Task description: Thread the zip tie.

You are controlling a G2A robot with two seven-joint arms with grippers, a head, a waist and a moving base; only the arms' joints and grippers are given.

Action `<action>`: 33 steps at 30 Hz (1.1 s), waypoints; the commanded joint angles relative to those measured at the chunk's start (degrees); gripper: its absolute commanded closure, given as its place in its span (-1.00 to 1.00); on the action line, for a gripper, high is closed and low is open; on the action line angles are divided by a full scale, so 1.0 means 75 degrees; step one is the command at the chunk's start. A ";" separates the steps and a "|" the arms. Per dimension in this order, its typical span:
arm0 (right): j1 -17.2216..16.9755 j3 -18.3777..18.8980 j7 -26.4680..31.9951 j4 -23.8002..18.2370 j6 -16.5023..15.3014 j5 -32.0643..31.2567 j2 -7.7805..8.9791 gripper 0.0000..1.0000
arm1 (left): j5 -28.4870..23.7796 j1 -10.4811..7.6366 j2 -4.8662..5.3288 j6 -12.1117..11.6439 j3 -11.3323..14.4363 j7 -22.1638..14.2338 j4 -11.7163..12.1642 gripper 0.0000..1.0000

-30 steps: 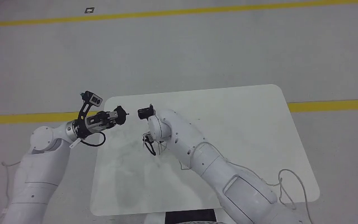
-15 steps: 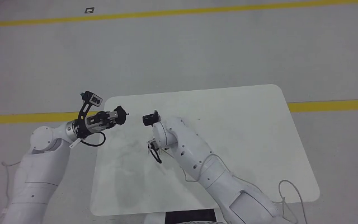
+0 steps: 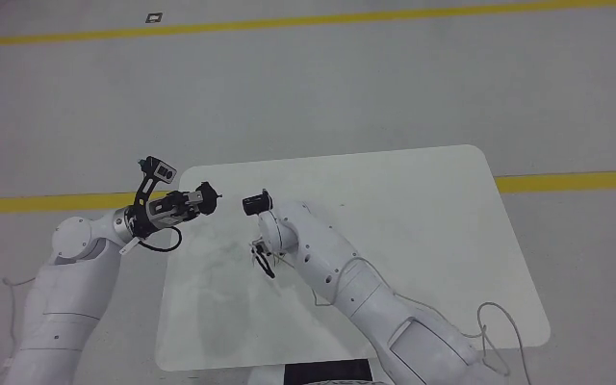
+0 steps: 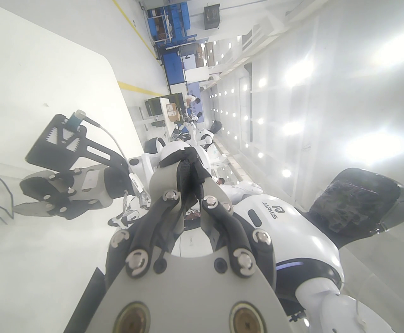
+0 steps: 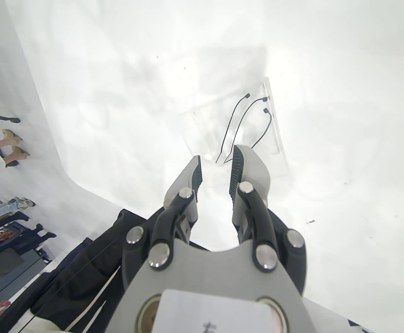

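thin black zip ties (image 5: 230, 123) in a clear plastic tray (image 5: 281, 148) lie below the half-open, empty right gripper (image 5: 217, 154), while the left gripper (image 4: 186, 172) is clenched on a small black piece (image 4: 189, 157).

The setting is a robotics laboratory inside a large industrial hall. The smooth pale grey floor (image 3: 289, 96) carries painted yellow lane lines (image 3: 289, 19). A white worktop with rounded corners (image 3: 423, 221) stands on it. Further back are blue storage racks (image 4: 172, 14), rows of round ceiling lights (image 4: 262, 82) and other white robots (image 4: 205, 137).
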 commanded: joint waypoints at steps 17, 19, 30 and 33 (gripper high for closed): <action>0.0760 -0.0288 -0.0993 0.1738 0.0000 0.0578 -0.0313 0.82 | 0.0000 0.0000 0.0000 0.0000 0.0000 0.0000 0.0000 1.00; 0.0850 -0.0316 -0.1081 0.1930 0.0000 0.0683 -0.0351 0.76 | 0.0000 0.0000 0.0000 0.0000 0.0000 0.0000 0.0000 1.00; 0.1200 -0.0613 -0.1583 0.2762 0.0000 0.1261 -0.0480 0.68 | 0.0000 0.0000 0.0000 0.0000 0.0000 0.0000 0.0000 1.00; 0.1284 -0.0709 -0.1700 0.2956 0.0000 0.1401 -0.0509 0.74 | 0.0000 0.0000 0.0000 0.0000 0.0000 0.0000 0.0000 1.00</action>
